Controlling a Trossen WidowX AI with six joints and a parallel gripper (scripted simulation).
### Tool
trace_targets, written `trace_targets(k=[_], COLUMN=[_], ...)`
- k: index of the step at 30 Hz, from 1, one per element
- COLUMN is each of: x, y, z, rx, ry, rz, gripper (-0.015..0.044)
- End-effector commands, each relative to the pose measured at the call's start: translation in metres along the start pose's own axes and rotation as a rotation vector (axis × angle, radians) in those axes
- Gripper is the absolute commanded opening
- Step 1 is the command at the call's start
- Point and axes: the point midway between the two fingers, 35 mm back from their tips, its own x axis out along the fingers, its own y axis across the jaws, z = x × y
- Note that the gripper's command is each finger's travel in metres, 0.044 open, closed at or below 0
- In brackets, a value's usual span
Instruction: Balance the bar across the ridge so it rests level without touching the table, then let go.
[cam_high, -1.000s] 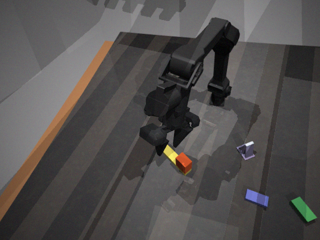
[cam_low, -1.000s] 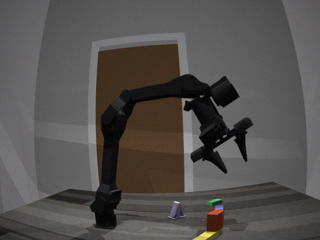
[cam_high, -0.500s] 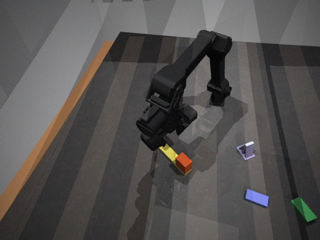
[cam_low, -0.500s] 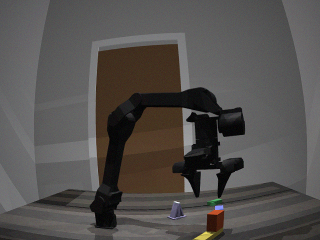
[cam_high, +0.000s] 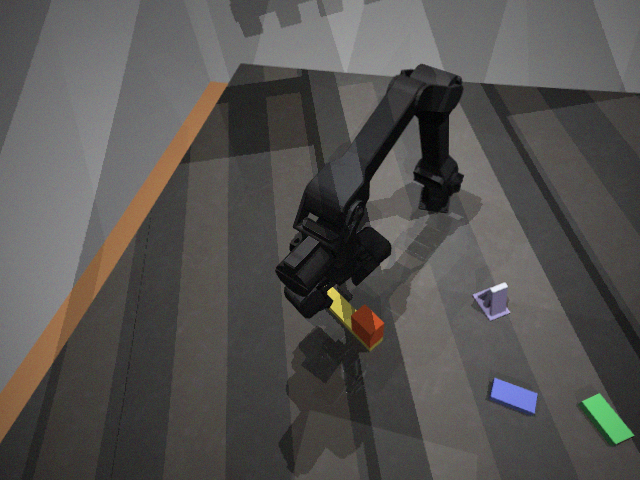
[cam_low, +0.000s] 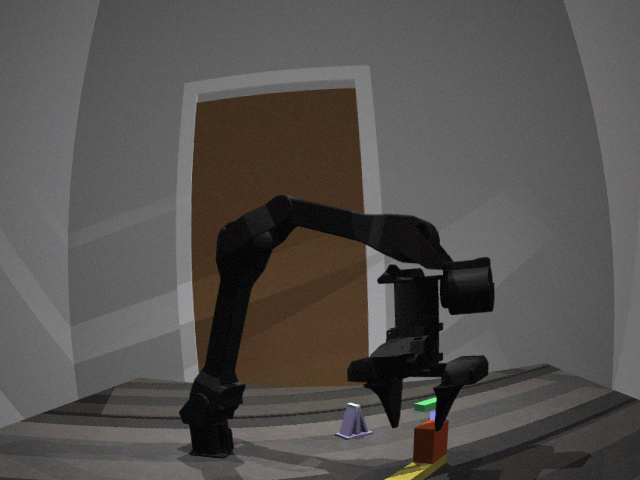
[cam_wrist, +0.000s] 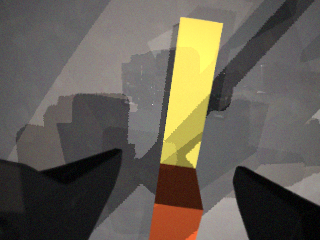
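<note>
robot hand (cam_low: 417, 415) spread wide above a yellow bar (cam_high: 341, 305) on the counter (cam_high: 206, 310).
the bar lies flat, one end bearing an orange block (cam_high: 367, 324); lavender ridge (cam_high: 493, 300) well apart.

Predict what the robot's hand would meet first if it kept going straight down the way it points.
Probably the yellow bar, near its red block: the open hand straddles it, pointing down. Depth is unclear.

Block (cam_high: 367, 324) on bar (cam_high: 342, 304) — ridge (cam_high: 492, 301) well right.
</note>
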Motion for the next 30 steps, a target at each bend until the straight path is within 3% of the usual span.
trace_targets(k=[1,5,30], x=[0.032,0.053,0.08], y=[-0.003,-0.006,-0.007], z=[0.001,0.002,0.002], rx=[-0.003,-0.003,-0.003], ry=[-0.005,-0.005,-0.005], rz=[-0.008,-0.009,-0.009], gripper=[0.0315,0.0315,0.0315])
